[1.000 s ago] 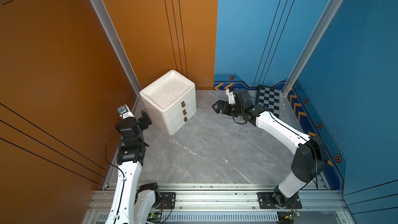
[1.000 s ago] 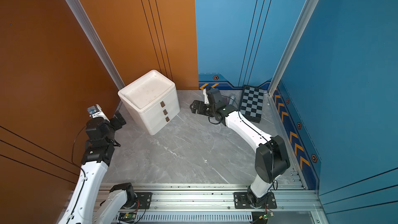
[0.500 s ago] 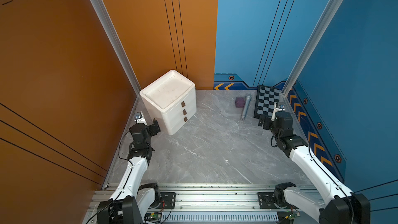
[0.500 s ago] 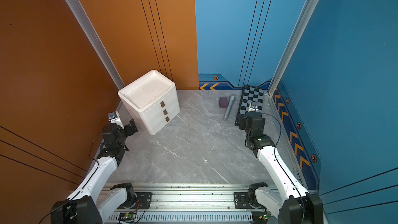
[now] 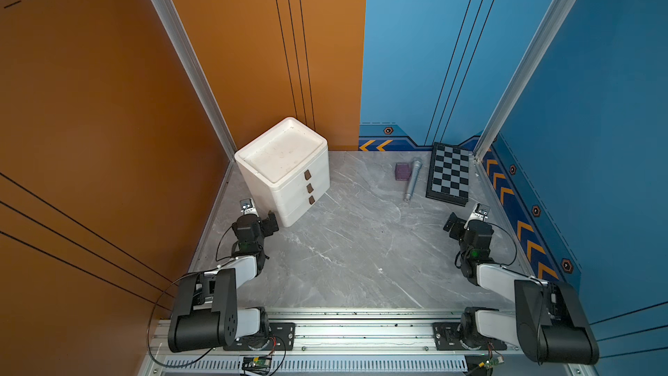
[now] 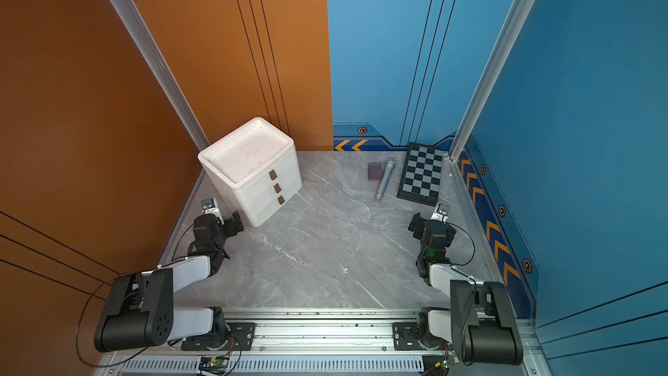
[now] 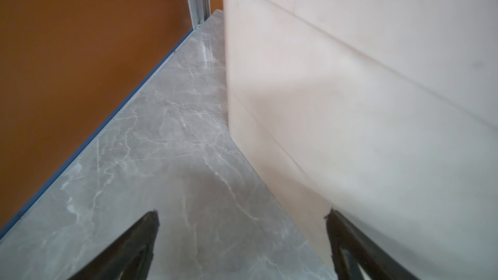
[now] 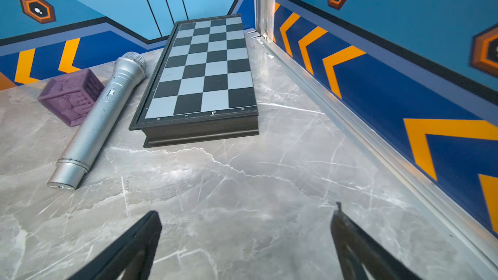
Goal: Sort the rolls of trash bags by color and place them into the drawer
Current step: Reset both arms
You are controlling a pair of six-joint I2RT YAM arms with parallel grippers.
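While we draw both arms back toward the rail (image 5: 361, 334), left fingers (image 7: 145, 227) and right fingers (image 8: 145, 235) are spread wide, holding nothing. Left pair is just beside the side wall of the drawer (image 5: 289, 193); a careless swing out could shove it. All three fronts are shut and we spot no rolls of trash bags on the counter (image 5: 343, 247): probably inside, unconfirmed. Far back lie purple cube (image 5: 402, 171), microphone (image 5: 412, 180), chessboard (image 5: 450, 175); grabbing the grey microphone as a roll is our other risk.
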